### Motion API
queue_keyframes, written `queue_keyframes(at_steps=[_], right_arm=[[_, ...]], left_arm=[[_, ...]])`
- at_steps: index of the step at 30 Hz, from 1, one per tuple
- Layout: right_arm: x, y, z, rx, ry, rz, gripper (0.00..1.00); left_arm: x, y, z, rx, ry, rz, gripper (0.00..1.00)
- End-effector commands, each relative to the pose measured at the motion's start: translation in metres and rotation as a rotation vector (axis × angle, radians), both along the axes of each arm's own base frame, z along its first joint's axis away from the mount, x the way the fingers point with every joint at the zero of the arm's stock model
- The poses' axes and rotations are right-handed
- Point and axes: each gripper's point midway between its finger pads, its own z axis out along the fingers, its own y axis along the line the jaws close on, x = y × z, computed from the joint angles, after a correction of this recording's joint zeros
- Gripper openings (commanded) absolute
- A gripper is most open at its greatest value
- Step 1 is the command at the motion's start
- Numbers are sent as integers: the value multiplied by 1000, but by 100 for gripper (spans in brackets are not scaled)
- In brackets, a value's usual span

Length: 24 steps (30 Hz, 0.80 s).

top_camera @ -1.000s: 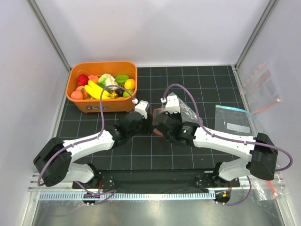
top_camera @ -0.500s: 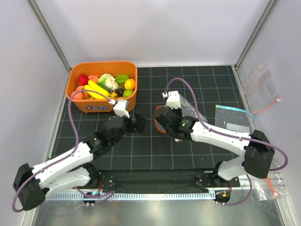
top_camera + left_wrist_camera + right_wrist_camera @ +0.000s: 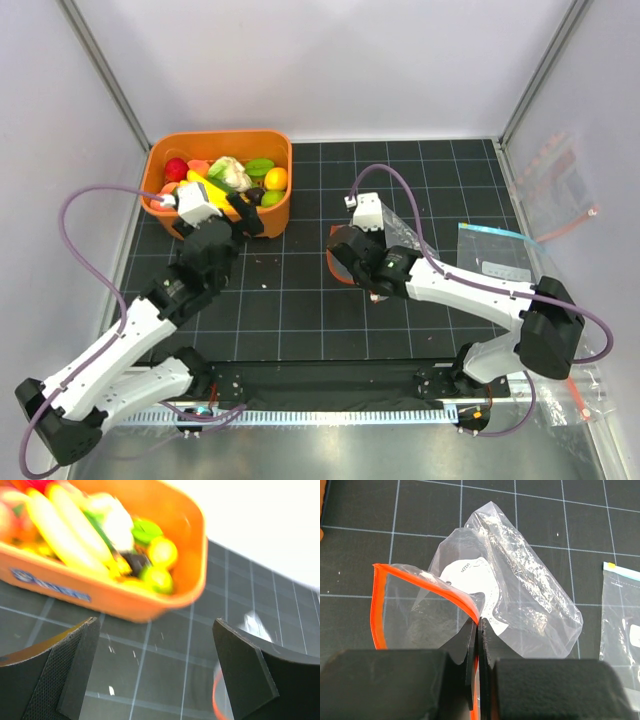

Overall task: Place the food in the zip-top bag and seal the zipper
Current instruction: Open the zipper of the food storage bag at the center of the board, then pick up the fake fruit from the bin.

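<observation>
No writing is legible: the orange plastic basket (image 3: pixel 135 602) carries a blurred blue sticker (image 3: pixel 52 582), and the crinkly clear zip-top bag (image 3: pixel 530 595) shows a white round label (image 3: pixel 472 580) with unreadably small print.

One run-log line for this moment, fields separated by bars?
left gripper: open, near orange bin | right gripper: shut on zipper | zip-top bag: empty | food: in orange bin

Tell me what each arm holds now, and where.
The right gripper pinches the zip-top bag by its zipper at the mouth; left gripper is open, holding nothing.
</observation>
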Motion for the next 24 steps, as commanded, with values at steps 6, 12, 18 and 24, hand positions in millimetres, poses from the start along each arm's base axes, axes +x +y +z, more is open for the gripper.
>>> queue_keyframes(at_steps=[6,12,18,24], right_arm=[[-1,0,24,101,-53,-6,1],[-2,-1,27,118,-58,-6,1],[-4,-8,34,161,-93,-21,1],[-5,-8,36,173,-96,-17,1]], left_arm=[[43,51,39,7,49,239,100],[84,74,30,137,192,318,100],[113,93,-7,125,292,326,100],[141,105,-46,87,353,325,100]])
